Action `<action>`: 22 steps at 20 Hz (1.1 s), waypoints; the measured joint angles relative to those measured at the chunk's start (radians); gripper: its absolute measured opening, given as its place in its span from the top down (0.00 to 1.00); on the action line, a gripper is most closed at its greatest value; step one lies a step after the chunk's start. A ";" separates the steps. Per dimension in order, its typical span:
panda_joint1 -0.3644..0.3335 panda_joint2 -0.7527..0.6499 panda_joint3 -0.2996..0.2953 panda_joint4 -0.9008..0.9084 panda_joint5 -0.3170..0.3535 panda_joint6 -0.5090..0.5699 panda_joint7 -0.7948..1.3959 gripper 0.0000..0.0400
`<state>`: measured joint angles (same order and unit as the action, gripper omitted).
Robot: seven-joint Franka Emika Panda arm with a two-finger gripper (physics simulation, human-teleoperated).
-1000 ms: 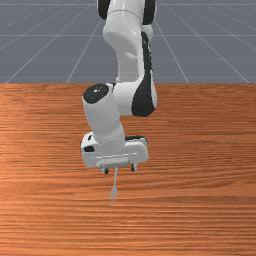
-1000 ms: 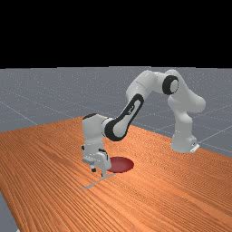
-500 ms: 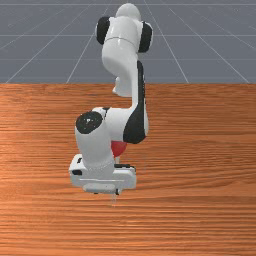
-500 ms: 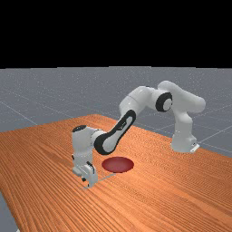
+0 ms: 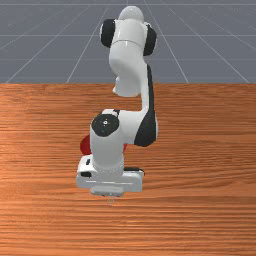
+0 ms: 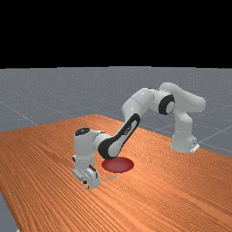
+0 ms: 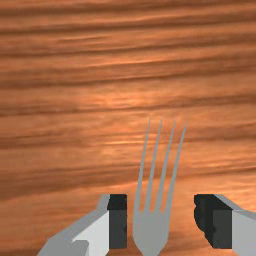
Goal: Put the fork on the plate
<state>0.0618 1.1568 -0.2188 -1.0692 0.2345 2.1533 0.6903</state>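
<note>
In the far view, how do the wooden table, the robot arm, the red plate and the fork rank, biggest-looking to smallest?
1. Wooden table
2. Robot arm
3. Red plate
4. Fork, a thin grey sliver, partly hidden by the robot's hand

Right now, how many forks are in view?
1. The fork lies on the table beside the plate, its head partly within the open tool. The arm may hide others.

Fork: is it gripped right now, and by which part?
Nothing held. The fingers are open, either side of the head of the fork, with a gap on each side.
</note>
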 joint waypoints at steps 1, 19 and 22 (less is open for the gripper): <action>0.001 -0.001 0.000 -0.001 0.000 0.001 0.001 0.53; -0.027 -0.243 0.004 -0.025 -0.006 -0.378 -0.050 0.76; -0.027 -0.261 0.005 -0.031 -0.008 -0.417 -0.051 0.76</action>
<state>0.0352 0.8960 -0.2135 -1.1006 0.2269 1.7361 0.6390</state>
